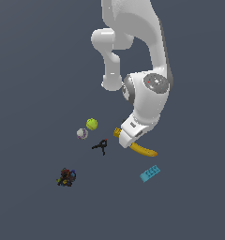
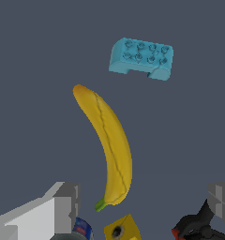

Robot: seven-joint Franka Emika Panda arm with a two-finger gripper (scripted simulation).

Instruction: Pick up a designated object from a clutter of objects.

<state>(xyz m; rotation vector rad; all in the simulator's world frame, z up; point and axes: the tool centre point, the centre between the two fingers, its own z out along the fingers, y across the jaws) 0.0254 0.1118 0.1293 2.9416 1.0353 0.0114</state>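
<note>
The long curved yellow banana (image 1: 145, 150) lies on the dark floor, partly hidden under my hand in the exterior view. In the wrist view the whole banana (image 2: 112, 145) shows, its green-tipped stem end nearest the fingers. My gripper (image 1: 129, 140) hovers above the banana's stem end. In the wrist view the gripper (image 2: 142, 206) is open and empty, with one grey finger (image 2: 63, 206) on each side of the picture and the jaws wide apart. The stem end lies between them, closer to one finger. The gripper touches nothing.
A light-blue studded brick (image 1: 150, 173) (image 2: 141, 58) lies beyond the banana's far tip. A yellow cube (image 1: 117, 132) (image 2: 122, 229), a black clamp (image 1: 101, 146) (image 2: 197, 227) and a dark disc (image 2: 81, 228) lie close to the gripper. A yellow-green ball (image 1: 91, 123), a whitish ball (image 1: 82, 133) and a dark multicoloured lump (image 1: 66, 177) lie towards the exterior view's left.
</note>
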